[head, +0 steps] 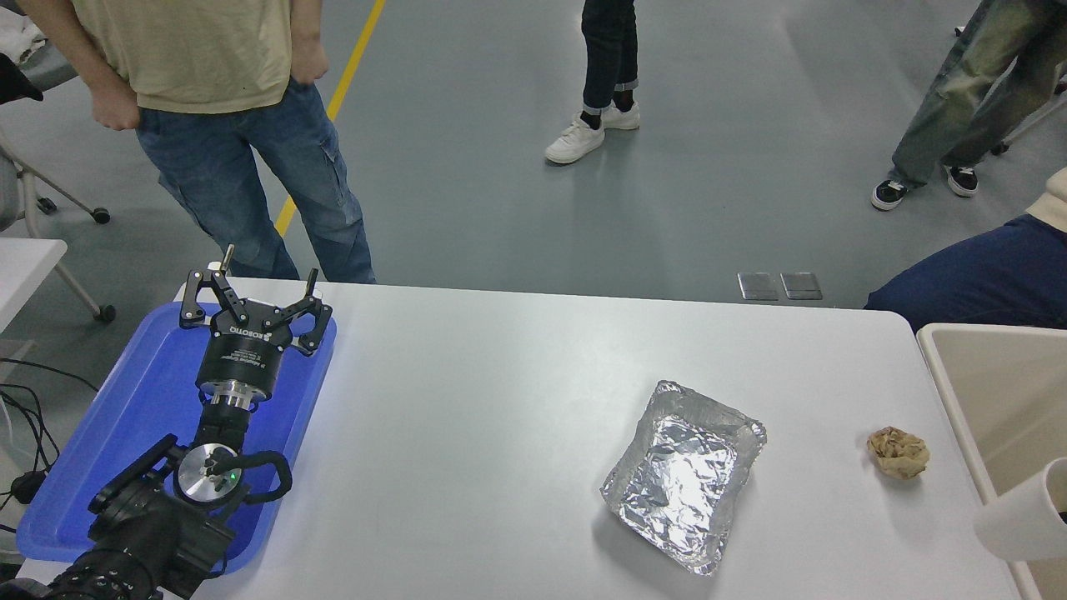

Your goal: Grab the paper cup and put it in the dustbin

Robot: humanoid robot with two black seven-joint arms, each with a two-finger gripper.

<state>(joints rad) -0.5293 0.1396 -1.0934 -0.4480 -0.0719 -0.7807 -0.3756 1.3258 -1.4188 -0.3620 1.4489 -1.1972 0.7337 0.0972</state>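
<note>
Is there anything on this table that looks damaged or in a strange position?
The paper cup is tipped on its side at the right edge, over the dustbin rim. The foil tray looks crinkled and sits askew.

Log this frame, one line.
paper cup: tilted, over dustbin rim | right gripper: out of frame | left gripper: open, over blue tray

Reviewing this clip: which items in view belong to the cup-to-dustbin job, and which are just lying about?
Part of the job:
- paper cup, tilted at the right edge, over the dustbin's rim
- dustbin, beige, off the table's right end

Lying about:
- foil tray
- crumpled brown paper ball
- blue tray, with the parked left gripper over it
</note>
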